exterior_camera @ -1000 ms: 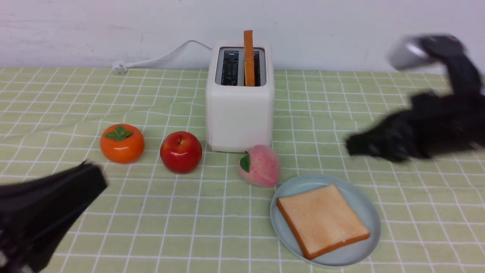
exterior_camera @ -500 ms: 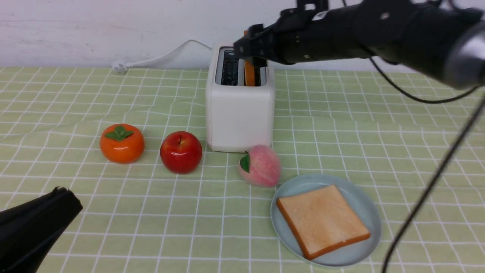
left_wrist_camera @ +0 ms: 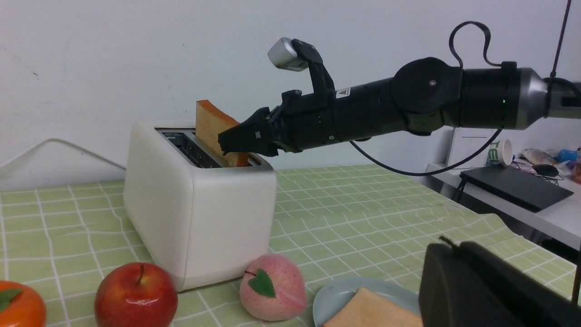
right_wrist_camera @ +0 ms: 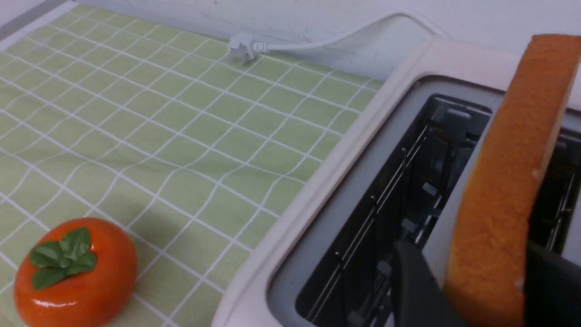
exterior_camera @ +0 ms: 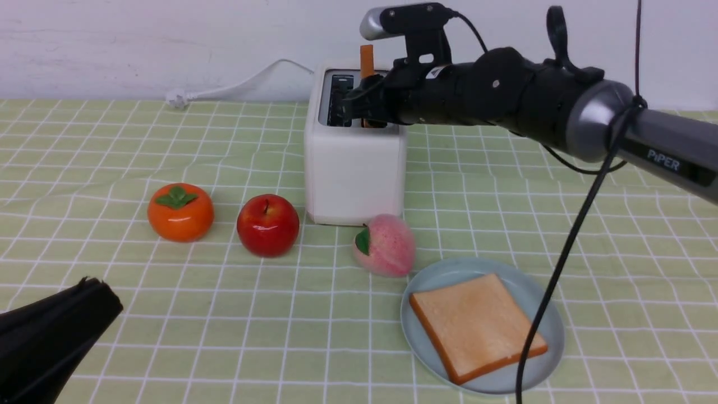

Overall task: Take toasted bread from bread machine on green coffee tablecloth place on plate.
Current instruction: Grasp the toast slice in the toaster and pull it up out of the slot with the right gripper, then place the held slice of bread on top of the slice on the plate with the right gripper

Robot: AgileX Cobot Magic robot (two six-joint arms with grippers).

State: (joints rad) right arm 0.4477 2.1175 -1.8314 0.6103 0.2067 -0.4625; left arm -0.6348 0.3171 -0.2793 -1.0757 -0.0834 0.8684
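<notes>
Two Slices of Toast, Three Fruits, One Toaster

Toasted bread numbers two slices — one slice (exterior_camera: pixel 367 60) in the toaster, one slice (exterior_camera: pixel 479 328) on the plate. There is one white toaster (exterior_camera: pixel 356 174) at the far side, with two slots in its top: the left one without bread, the right one with one slice. Plates come to one (exterior_camera: pixel 415 331), near and right of the middle. Fruits total three, all of different kinds — one persimmon (exterior_camera: pixel 180 216) on the left, one red apple (exterior_camera: pixel 268 227) to its right, one pink peach (exterior_camera: pixel 387 247) farther right. One white plug (exterior_camera: pixel 177 100) lies far left, on one white cord (exterior_camera: pixel 241 85). One green gridded tablecloth (exterior_camera: pixel 224 336) is spread beneath.
</notes>
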